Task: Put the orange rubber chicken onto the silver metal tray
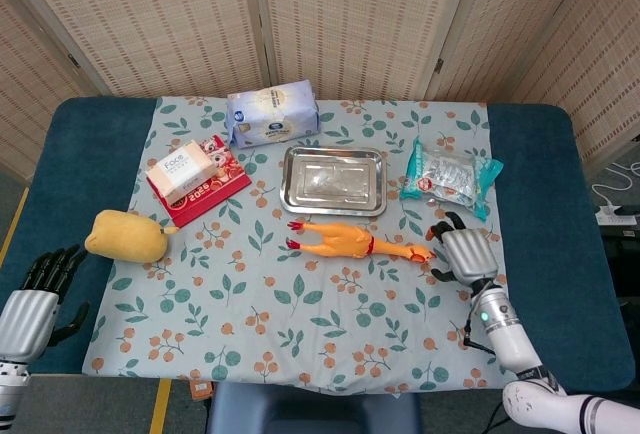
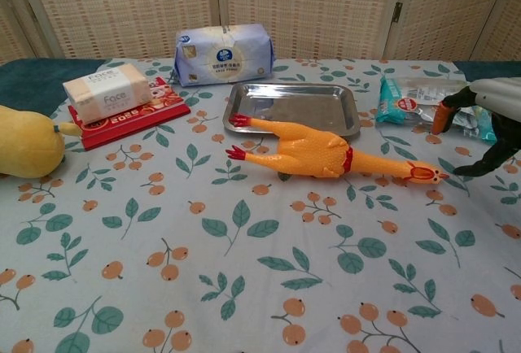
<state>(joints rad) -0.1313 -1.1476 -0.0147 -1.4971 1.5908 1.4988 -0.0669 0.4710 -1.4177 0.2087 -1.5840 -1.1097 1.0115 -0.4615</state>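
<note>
Orange rubber chicken (image 1: 355,242) lies beside tray's (image 1: 333,180) near edge.

The silver metal tray (image 1: 333,180) is the landmark. Its near rim is blocked by the orange rubber chicken (image 1: 352,241), which lies lengthwise just in front of it, feet toward the tray's left end and head past its right end. Just right of the tray sits a teal snack packet (image 1: 450,176); a strip of cloth shows between them. Behind the tray's left corner stands a blue tissue pack (image 1: 272,114). Left of the tray, a red box topped with a tissue packet (image 1: 196,176) leaves a wider gap. The right hand (image 1: 462,255) hovers near the chicken's head, fingers spread, apparently not touching. Nothing stands over the tray.
</note>
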